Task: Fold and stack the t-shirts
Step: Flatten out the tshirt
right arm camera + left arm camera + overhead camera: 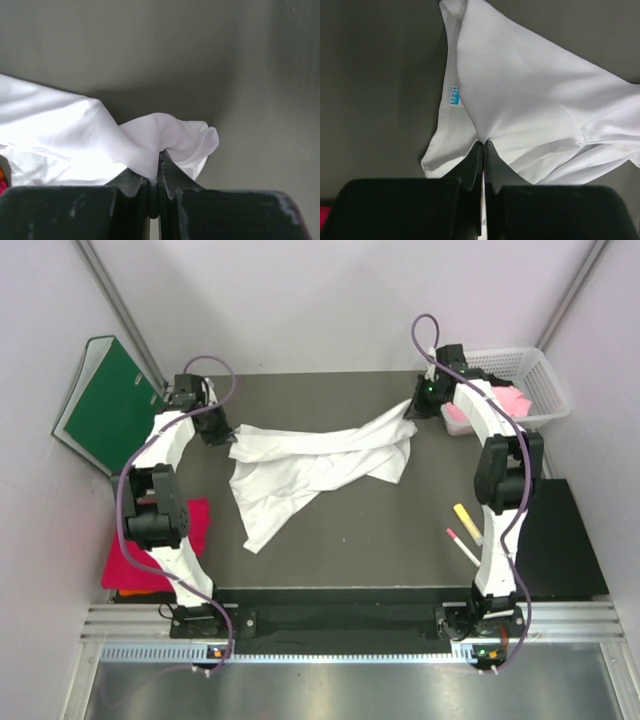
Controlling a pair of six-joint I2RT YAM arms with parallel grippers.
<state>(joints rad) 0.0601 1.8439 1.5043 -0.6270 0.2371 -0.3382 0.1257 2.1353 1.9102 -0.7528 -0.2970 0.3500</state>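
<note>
- white cloth, the large t-shirt [310, 465], is seen crumpled across the far half of the dark table [390, 540], drawn out between the two grippers.
- the left gripper [222, 432] is clamped on the shirt's far-left corner; in the left wrist view a fold of white fabric is pinched between the closed fingertips, and a small blue label [453, 95] is shown on a hem just beyond.
- the right gripper [412, 410] is clenched on the shirt's far-right end, with a bunched tip of cloth caught between its fingers.
- a crimson-red t-shirt [150, 555] is laid at the table's left edge, partly hidden by the left arm.
- a light pink t-shirt [510, 400] is held in a white basket [545, 375] at the far right.
- a green binder [115, 405] is leaned at the far left.
- a yellow marker [467, 518] and a pink marker [462, 545] are laid near the right arm.
</note>
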